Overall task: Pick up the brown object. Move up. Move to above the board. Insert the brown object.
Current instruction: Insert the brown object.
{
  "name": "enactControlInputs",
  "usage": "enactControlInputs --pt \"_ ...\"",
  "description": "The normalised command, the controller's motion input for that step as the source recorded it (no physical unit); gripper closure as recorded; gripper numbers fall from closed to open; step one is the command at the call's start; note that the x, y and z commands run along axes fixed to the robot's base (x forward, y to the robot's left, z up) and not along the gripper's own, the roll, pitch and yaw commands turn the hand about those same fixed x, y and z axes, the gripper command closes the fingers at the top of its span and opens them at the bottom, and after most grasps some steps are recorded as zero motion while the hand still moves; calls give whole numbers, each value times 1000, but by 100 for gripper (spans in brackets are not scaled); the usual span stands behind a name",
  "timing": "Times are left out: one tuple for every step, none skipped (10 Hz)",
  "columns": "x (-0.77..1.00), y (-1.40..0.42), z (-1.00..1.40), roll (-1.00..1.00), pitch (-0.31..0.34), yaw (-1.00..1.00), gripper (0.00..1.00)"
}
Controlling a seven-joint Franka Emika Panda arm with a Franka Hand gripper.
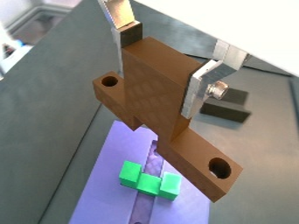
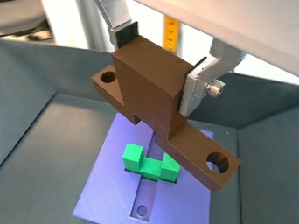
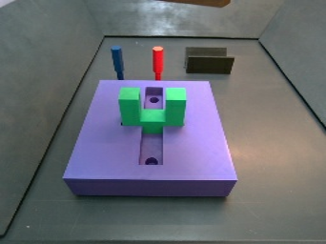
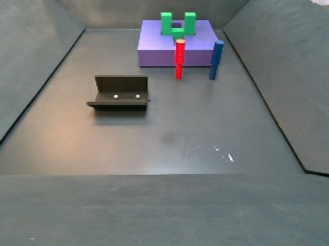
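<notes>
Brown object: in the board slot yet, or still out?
Out. In both wrist views the gripper holds the brown object above the board, clear of its slot.

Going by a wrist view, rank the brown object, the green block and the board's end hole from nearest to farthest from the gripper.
1. Brown object: clamped between the fingers of the gripper, high above the floor.
2. Green block: below it, straddling the slot of the board.
3. End hole: in the slot beyond the green block, farthest.

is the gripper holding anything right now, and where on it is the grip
Yes: the gripper, high above the board, is shut on the brown object. In both wrist views its fingers clamp the wide blocky section, between the two holed ends.
</notes>
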Motion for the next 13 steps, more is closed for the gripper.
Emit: enactControlInputs --pt "0 -254 -83 373 -61 -629 100" --pt "0 -211 -100 453 -27 -611 100" --pt "0 -109 -177 494 0 -606 100" --pt "0 -43 -197 371 64 -717 100" --pt "0 0 -257 161 163 -766 100" --pt "-29 0 -394 0 187 -966 100" --pt "0 0 -486 -136 221 -911 100" --pt "0 -43 -237 -199 0 -846 100" --pt "0 -69 -183 -210 -49 -840 100" --pt "0 -71 -160 -226 -76 -829 100" --pt "0 -71 -169 -221 -90 -834 100" --pt "0 -69 -211 -211 -120 -851 100" --pt "-17 -63 -246 -200 -147 -871 100"
